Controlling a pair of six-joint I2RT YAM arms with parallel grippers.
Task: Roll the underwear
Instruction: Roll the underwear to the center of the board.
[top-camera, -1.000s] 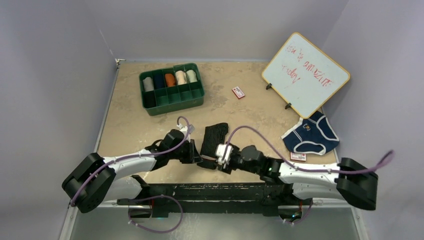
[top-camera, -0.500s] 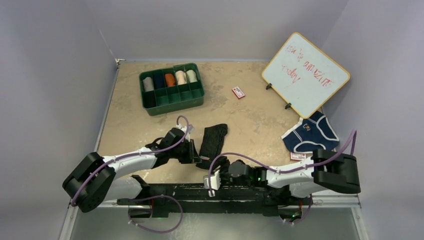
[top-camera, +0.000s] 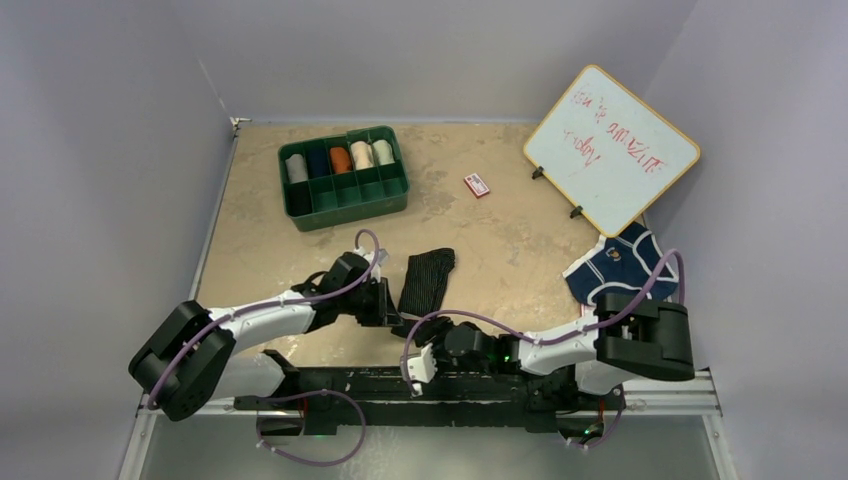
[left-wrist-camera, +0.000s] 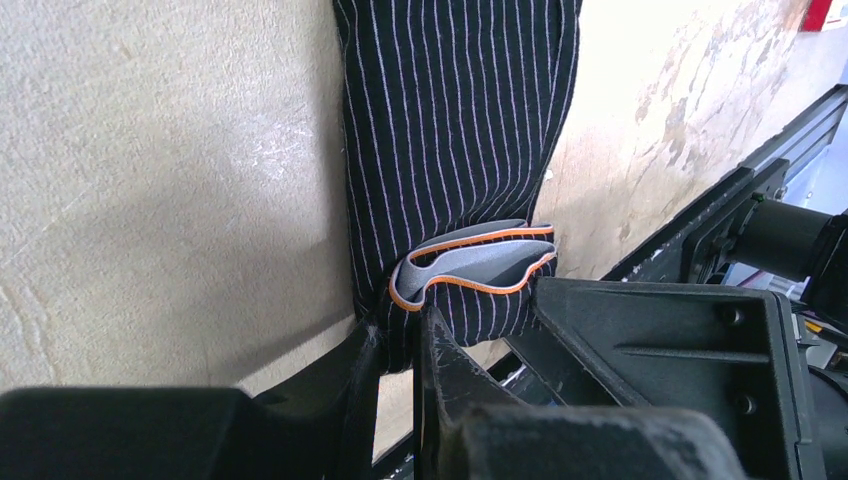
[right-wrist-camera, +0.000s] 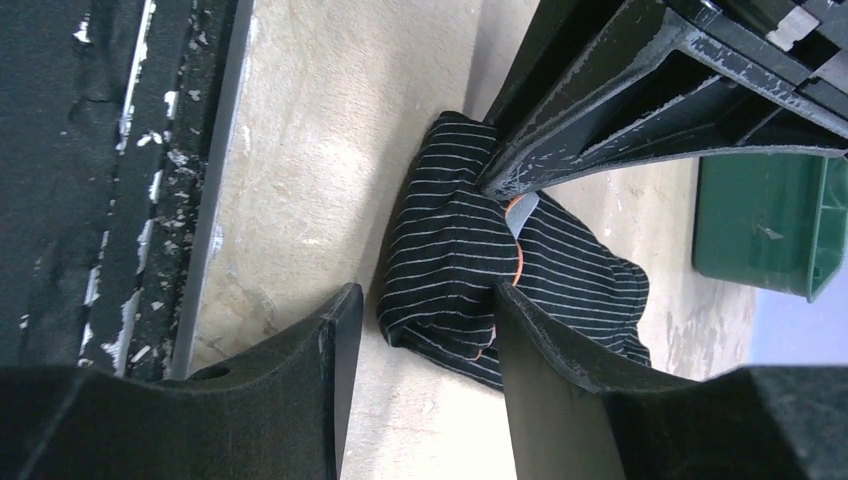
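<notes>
The black underwear (top-camera: 427, 280), with thin pale stripes, lies folded in a long strip on the table. My left gripper (top-camera: 393, 318) is shut on its near end, where a grey waistband with orange edging (left-wrist-camera: 480, 260) bunches up beside the jaws (left-wrist-camera: 400, 335). My right gripper (top-camera: 418, 340) is open and empty, low at the table's near edge. It sits at the strip's near end (right-wrist-camera: 470, 270), with its fingertips (right-wrist-camera: 425, 300) apart on either side of it. The navy underwear (top-camera: 620, 265) with white edging lies flat at the right, partly behind my right arm.
A green compartment tray (top-camera: 350, 208) with several rolled cloths stands at the back left. A whiteboard (top-camera: 612, 148) leans at the back right. A small red-and-white card (top-camera: 477, 184) lies between them. The black frame rail (right-wrist-camera: 90, 150) runs along the near table edge.
My right gripper has moved down to the black underwear's near end, by the table's front edge. The left gripper has kept its hold and place.
</notes>
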